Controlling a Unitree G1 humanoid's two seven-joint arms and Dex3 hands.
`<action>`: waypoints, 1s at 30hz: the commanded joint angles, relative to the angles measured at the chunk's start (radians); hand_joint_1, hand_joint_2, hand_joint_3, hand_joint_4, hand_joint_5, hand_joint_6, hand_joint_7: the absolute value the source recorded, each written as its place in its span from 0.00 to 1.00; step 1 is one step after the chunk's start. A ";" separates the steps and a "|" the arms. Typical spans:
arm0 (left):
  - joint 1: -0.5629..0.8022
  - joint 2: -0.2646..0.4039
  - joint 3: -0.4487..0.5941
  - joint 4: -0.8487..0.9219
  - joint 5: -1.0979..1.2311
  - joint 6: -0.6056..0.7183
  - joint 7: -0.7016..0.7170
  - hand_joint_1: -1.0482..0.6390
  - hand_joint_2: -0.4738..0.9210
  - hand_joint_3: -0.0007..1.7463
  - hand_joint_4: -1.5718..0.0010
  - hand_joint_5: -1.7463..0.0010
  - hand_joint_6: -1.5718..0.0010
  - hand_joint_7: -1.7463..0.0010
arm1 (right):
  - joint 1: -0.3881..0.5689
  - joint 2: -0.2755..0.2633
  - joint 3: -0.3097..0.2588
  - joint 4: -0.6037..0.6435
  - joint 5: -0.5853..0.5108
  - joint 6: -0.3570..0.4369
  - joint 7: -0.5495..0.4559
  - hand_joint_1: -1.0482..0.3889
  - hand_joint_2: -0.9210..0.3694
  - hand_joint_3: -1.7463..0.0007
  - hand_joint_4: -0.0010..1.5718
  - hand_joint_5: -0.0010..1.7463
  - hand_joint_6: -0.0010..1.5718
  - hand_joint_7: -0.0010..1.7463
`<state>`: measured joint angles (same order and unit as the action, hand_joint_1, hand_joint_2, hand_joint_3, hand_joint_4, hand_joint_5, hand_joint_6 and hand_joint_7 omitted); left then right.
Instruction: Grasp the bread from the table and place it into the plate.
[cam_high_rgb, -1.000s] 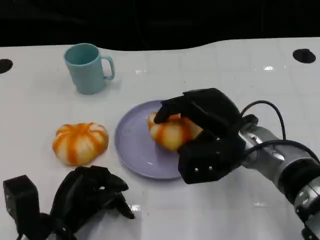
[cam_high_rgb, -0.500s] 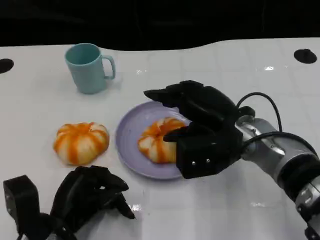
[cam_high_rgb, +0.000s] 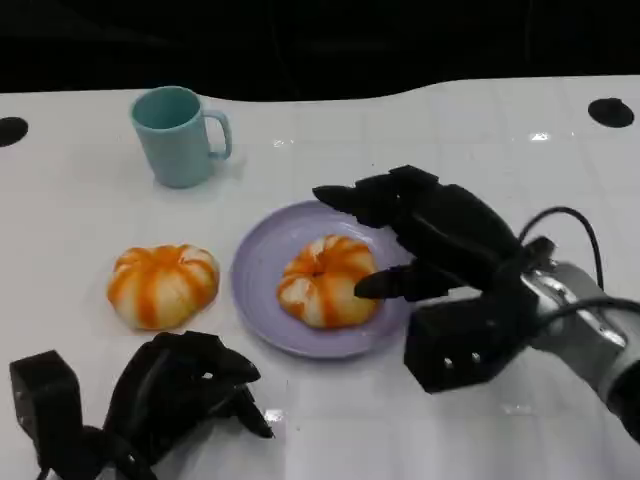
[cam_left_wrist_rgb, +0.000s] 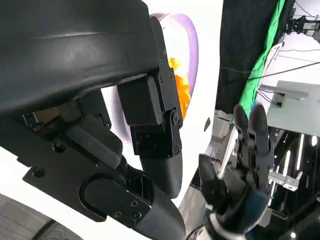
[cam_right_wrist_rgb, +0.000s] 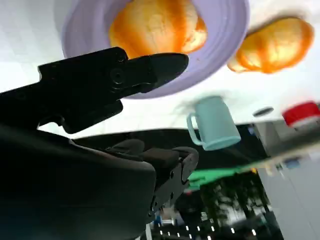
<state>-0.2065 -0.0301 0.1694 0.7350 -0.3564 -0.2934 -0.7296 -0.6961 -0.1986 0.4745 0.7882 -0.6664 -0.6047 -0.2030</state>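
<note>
Bread (cam_high_rgb: 326, 281), a round orange-and-white striped bun, lies on the purple plate (cam_high_rgb: 262, 300). The right hand (cam_high_rgb: 432, 240) hangs beside it, fingers spread, holding nothing. A second bun (cam_high_rgb: 161, 284) sits left of the plate.

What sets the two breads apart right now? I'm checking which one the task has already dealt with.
The bread on the plate lies inside the purple plate; the bread on the table sits on the bare white table, beside the plate. The first has the right hand open next to it, fingers spread and not holding it; the second lies ahead of the curled left hand, untouched. Both are round, pumpkin-shaped, orange and cream striped.
</note>
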 joint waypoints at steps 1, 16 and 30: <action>0.007 0.009 0.004 -0.005 0.003 -0.001 0.015 0.00 0.85 0.00 0.00 0.66 0.00 0.88 | 0.076 -0.045 -0.036 -0.051 -0.002 -0.079 -0.119 0.45 0.02 0.99 0.23 0.34 0.37 0.07; 0.004 0.004 -0.002 -0.004 0.005 -0.001 0.031 0.00 0.85 0.00 0.00 0.65 0.00 0.88 | 0.322 -0.174 -0.135 -0.228 -0.023 -0.256 -0.310 0.71 0.40 0.42 0.54 0.91 0.52 0.64; -0.004 0.005 -0.006 0.003 0.010 -0.005 0.031 0.00 0.86 0.00 0.00 0.65 0.00 0.88 | 0.539 -0.259 -0.237 -0.387 0.078 -0.309 -0.183 0.66 0.49 0.20 0.58 0.99 0.55 0.76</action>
<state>-0.2093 -0.0371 0.1609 0.7354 -0.3537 -0.2950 -0.7073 -0.2066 -0.4359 0.2632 0.4537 -0.6231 -0.9130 -0.4147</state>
